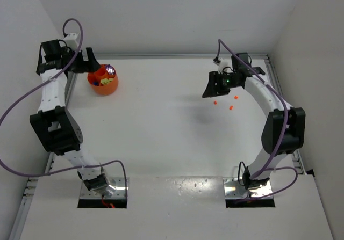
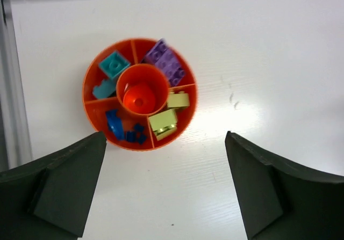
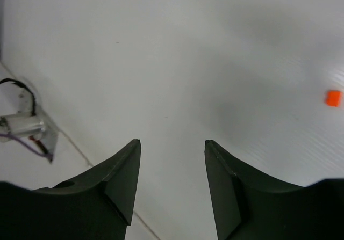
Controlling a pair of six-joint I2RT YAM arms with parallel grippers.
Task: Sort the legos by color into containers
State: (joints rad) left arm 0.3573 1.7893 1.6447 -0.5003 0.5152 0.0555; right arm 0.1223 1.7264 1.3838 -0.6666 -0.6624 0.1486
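Three orange legos [image 1: 231,108] lie loose on the tabletop [image 1: 161,132] beside the right pincer [image 3: 172,143], spread and empty, likely lining up a pick. Farther left, the left pincer [image 2: 165,154] hangs spread wide above the bowl [image 2: 85,92], whose sections hold the sorted colours.

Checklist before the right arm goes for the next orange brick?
1. left hand open, empty: ok.
2. right hand open, empty: ok.
3. orange bricks loose on the table, apart from each other: ok.
4. a brick centred under right hand: not ok, wrist view shows one off to the side.
5. bowl outer compartments one colour each: ok.
6. centre cup contents: cannot tell.
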